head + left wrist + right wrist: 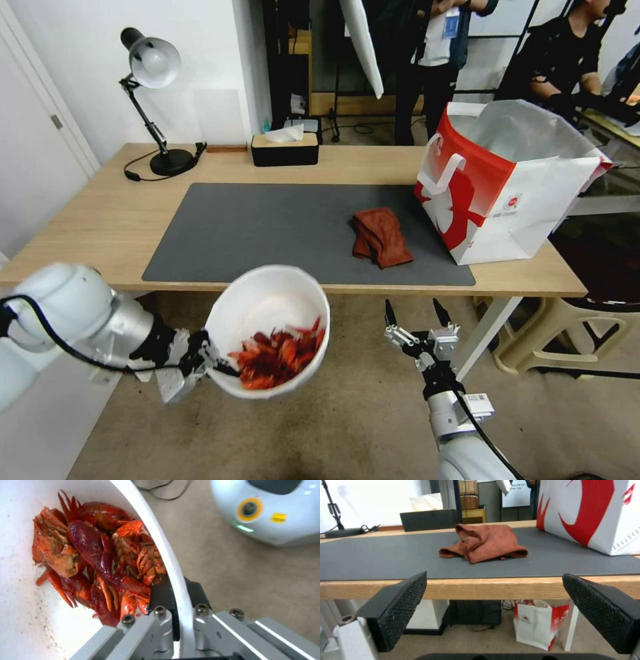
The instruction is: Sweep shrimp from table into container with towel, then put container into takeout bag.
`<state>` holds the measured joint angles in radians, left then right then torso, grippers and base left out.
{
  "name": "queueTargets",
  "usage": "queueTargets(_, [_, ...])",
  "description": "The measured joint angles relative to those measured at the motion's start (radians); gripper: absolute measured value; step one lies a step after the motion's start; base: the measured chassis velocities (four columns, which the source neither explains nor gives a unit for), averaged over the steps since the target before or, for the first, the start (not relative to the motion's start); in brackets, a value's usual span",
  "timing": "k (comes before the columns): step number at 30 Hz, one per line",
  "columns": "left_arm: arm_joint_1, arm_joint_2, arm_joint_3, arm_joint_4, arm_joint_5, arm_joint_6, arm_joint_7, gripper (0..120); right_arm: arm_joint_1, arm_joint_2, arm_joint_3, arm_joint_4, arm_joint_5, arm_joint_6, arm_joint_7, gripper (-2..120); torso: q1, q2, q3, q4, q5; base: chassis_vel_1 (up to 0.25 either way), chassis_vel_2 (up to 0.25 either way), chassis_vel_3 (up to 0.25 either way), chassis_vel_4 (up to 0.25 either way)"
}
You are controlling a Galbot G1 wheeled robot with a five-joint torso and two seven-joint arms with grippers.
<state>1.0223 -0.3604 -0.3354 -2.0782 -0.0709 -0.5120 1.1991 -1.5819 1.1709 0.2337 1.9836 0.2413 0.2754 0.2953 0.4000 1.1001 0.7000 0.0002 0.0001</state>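
In front of the table (pixel 107 220), below its near edge, the left gripper (pixel 212 361) holds the container (pixel 267 303) out over the floor. Its fingers are pinched on the bowl's rim, one inside the wall and one outside, and the left wrist view shows the white rim (pixel 173 562) running between them. The bowl is tipped a little toward the robot. The shrimp (pixel 277 357) lie in a red heap at the low side of the bowl, close to the pinching fingers. Up close, they are shiny red shells and claws (pixel 100 555) piled against the white wall, and small red specks dot the bowl's inside. The right gripper (pixel 419 312) hangs just in front of the table's near edge, a little higher than the top, and points level toward the table. Its two black fingers are spread wide and hold nothing. From the right wrist view the padded fingers (pixel 398 605) stand far apart, with the wooden table edge showing between them. The towel (pixel 381 237) lies crumpled on the dark grey mat (pixel 267 230), toward the right side. The takeout bag (pixel 500 180) stands just beside the towel at the right end of the table, open at the top, partly on the mat. At the back of the table sit a black tissue box (pixel 285 148) and a desk lamp (pixel 152 100).
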Motion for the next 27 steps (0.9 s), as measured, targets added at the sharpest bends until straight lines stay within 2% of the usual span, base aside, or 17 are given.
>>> queueTargets(2, [-0.066,0.002,0.027,0.017,-0.032,0.020,-0.025,0,-0.004,0.000,-0.001,0.000,-0.008,0.000,0.005,100,0.000,0.000,0.000,-0.0003,-0.0001,0.000,0.000,0.000,0.000])
queueTargets(3, [-0.066,0.002,0.027,0.017,-0.032,0.020,-0.025,0,-0.004,0.000,-0.001,0.000,-0.008,0.000,0.005,100,0.000,0.000,0.000,-0.0003,-0.0001,0.000,0.000,0.000,0.000])
queueTargets(6, [-0.189,-0.014,0.082,0.058,-0.068,0.052,-0.061,0,-0.017,0.005,-0.003,0.003,-0.026,-0.001,0.012,100,0.000,0.000,0.000,-0.0002,-0.0001,0.000,0.000,0.000,0.000])
queueTargets(7, [-0.189,-0.014,0.082,0.058,-0.068,0.052,-0.061,0,-0.017,0.005,-0.003,0.003,-0.026,-0.001,0.012,100,0.000,0.000,0.000,-0.0002,-0.0001,0.000,0.000,0.000,0.000])
queueTargets(8, [-0.244,-0.025,0.106,0.080,-0.083,0.066,-0.075,0,-0.021,0.008,-0.006,0.003,-0.034,-0.001,0.012,100,0.000,0.000,0.000,-0.0003,-0.0003,0.000,0.000,0.000,0.000])
queueTargets(9, [-0.244,-0.025,0.106,0.080,-0.083,0.066,-0.075,0,-0.021,0.008,-0.006,0.003,-0.034,-0.001,0.012,100,0.000,0.000,0.000,-0.0003,-0.0003,0.000,0.000,0.000,0.000])
queueTargets(12, [-0.380,-0.061,0.211,0.139,-0.084,0.078,-0.100,0,-0.024,0.014,-0.011,-0.004,-0.045,0.001,0.013,100,0.000,0.000,0.000,0.0003,0.0001,0.000,0.000,0.000,0.000])
queueTargets(13, [-0.496,-0.101,0.311,0.201,-0.079,0.078,-0.103,0,-0.024,0.019,-0.014,-0.010,-0.049,0.002,0.013,100,0.000,0.000,0.000,-0.0003,-0.0004,0.000,0.000,0.000,0.000])
queueTargets(14, [-0.496,-0.101,0.311,0.201,-0.079,0.078,-0.103,0,-0.024,0.019,-0.014,-0.010,-0.049,0.002,0.013,100,0.000,0.000,0.000,-0.0003,-0.0004,0.000,0.000,0.000,0.000])
queueTargets(15, [-0.576,-0.135,0.372,0.253,-0.077,0.078,-0.105,0,-0.024,0.022,-0.017,-0.014,-0.053,0.002,0.013,100,0.000,0.000,0.000,-0.0008,-0.0004,0.000,0.000,0.000,0.000])
queueTargets(16, [-0.576,-0.135,0.372,0.253,-0.077,0.078,-0.105,0,-0.024,0.022,-0.017,-0.014,-0.053,0.002,0.013,100,0.000,0.000,0.000,-0.0008,-0.0004,0.000,0.000,0.000,0.000])
queueTargets(19, [-0.748,-0.236,0.487,0.375,-0.056,0.073,-0.106,0,-0.025,0.031,-0.023,-0.020,-0.061,0.003,0.013,100,0.000,0.000,0.000,-0.0002,0.0000,0.000,0.000,0.000,0.000])
queueTargets(20, [-0.748,-0.236,0.487,0.375,-0.056,0.073,-0.106,0,-0.025,0.031,-0.023,-0.020,-0.061,0.003,0.013,100,0.000,0.000,0.000,-0.0002,0.0000,0.000,0.000,0.000,0.000])
queueTargets(23, [-0.837,-0.313,0.557,0.452,-0.040,0.069,-0.105,0,-0.028,0.036,-0.023,-0.022,-0.067,0.003,0.013,100,0.000,0.000,0.000,0.0001,0.0001,0.000,0.000,0.000,0.000])
queueTargets(24, [-0.837,-0.313,0.557,0.452,-0.040,0.069,-0.105,0,-0.028,0.036,-0.023,-0.022,-0.067,0.003,0.013,100,0.000,0.000,0.000,0.0001,0.0001,0.000,0.000,0.000,0.000])
queueTargets(27, [-0.941,-0.421,0.649,0.554,-0.020,0.053,-0.104,0,-0.039,0.047,-0.015,-0.022,-0.072,0.005,0.013,100,0.000,0.000,0.000,-0.0003,0.0001,0.000,0.000,0.000,0.000])
